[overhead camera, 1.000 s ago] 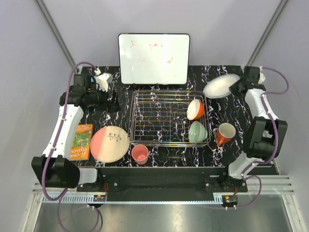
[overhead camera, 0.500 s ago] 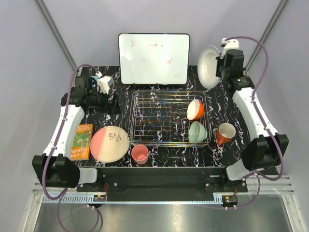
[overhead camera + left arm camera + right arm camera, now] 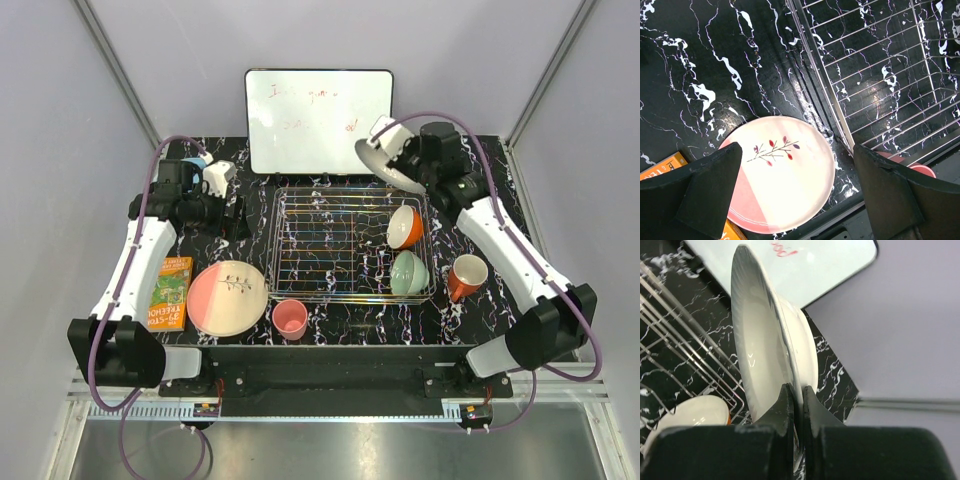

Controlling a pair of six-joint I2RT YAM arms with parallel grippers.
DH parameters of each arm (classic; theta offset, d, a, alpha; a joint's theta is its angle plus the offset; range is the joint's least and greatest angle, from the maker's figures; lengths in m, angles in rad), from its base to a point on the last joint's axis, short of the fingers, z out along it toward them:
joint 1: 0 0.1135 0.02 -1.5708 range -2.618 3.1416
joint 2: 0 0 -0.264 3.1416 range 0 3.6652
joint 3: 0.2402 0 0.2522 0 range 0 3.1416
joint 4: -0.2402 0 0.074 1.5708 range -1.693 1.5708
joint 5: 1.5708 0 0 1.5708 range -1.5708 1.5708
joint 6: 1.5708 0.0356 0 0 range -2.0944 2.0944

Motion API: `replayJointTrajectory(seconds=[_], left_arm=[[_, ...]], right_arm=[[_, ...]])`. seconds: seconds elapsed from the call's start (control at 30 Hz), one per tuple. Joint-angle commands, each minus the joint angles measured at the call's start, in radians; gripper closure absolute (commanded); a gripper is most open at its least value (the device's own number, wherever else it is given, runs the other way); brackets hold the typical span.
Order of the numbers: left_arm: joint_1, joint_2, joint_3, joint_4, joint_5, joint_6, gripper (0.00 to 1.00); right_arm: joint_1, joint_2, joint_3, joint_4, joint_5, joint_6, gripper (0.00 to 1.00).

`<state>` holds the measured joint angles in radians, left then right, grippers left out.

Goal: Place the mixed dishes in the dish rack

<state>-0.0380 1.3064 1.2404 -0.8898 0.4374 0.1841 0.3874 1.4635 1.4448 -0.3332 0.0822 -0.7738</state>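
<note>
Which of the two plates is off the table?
The white plate, pinched on edge in the right gripper, up in the air; the pink twig plate lies flat on the table.

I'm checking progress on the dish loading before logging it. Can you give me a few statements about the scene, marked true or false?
1. The right fingers pinch the white plate by its rim, held on edge. True.
2. The orange mug stands inside the dish rack. False: it stands on the table, right of the rack.
3. The mint-green bowl and the orange bowl are both in the rack. True.
4. The left fingers are shut on the large pink plate. False: they are open above it, and the plate lies flat on the table.
</note>
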Motion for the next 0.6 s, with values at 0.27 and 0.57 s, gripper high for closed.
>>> replayJointTrajectory(seconds=[0.27,0.57], left_arm=[[0.006,0.019,-0.001,0.031,0.007,-0.006,0.05],[0.006,0.019,0.005,0.032,0.011,-0.005,0.05]], right_arm=[[0.111,-0.131,-0.058,0.057,-0.122,-0.395,1.00],[0.131,-0.091,-0.049,0.033,-0.137,-0.446,1.00]])
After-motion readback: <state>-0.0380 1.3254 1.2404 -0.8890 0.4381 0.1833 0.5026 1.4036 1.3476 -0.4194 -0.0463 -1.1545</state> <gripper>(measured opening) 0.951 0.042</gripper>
